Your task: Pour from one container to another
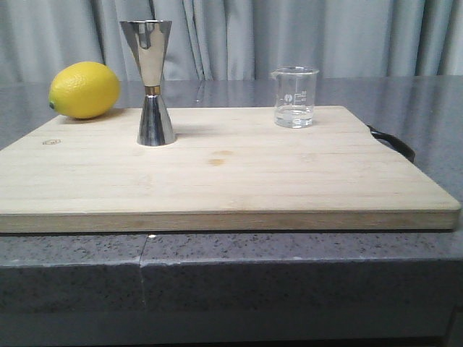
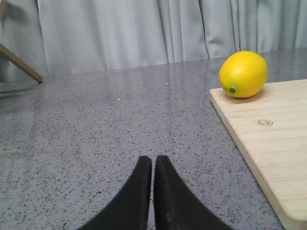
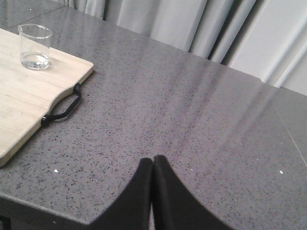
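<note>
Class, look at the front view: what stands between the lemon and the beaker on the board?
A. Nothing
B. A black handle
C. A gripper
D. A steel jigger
D: the jigger stands upright on the board, to the right of the lemon and to the left of the beaker.

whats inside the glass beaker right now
The glass beaker holds a shallow layer of clear liquid at its bottom; the rest is empty. It stands upright on the wooden board. Nothing covers its mouth, so nothing inside is hidden.
</note>
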